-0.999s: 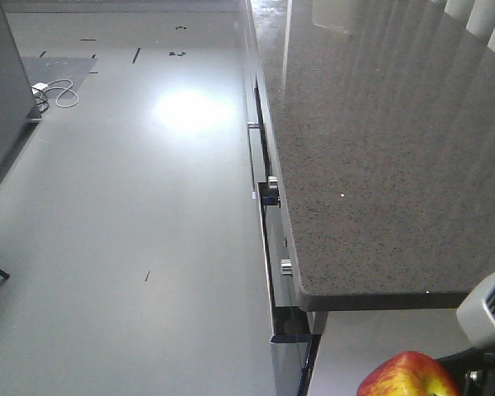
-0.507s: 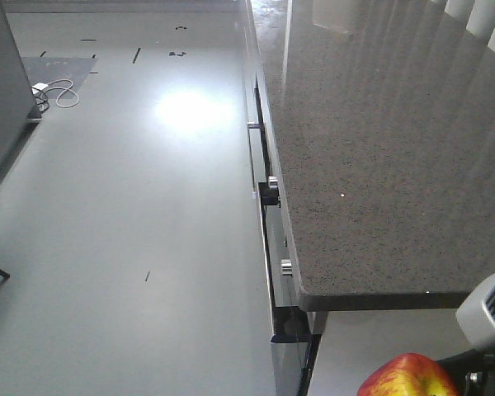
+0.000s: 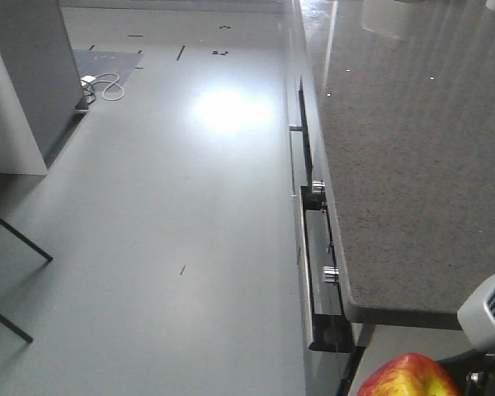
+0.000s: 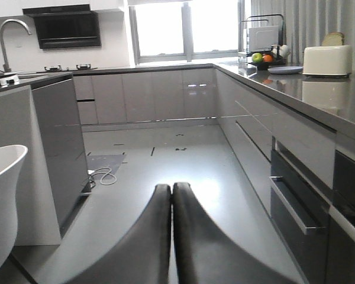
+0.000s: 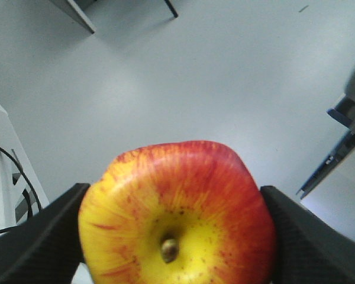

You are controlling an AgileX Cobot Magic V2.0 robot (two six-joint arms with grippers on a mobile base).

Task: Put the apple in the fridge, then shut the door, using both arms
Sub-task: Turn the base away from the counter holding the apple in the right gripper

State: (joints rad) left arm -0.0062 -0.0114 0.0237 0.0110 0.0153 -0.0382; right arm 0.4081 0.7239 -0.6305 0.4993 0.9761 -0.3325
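Here the right gripper (image 5: 176, 239) clamps the apple (image 5: 177, 201) between its two dark fingers (image 5: 38, 239), dimpled end toward the camera, low in the centre of the right wrist view. In the front view it shows at the bottom right, below the speckled counter (image 3: 412, 165). The left gripper (image 4: 171, 236) has its fingers pressed together, empty, over the grey floor (image 4: 183, 154).

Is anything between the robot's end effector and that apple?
No. The right end effector already grips the apple, its pads pressed against both sides. The left end effector is shut and empty. No fridge shows clearly, so the way there cannot be judged.
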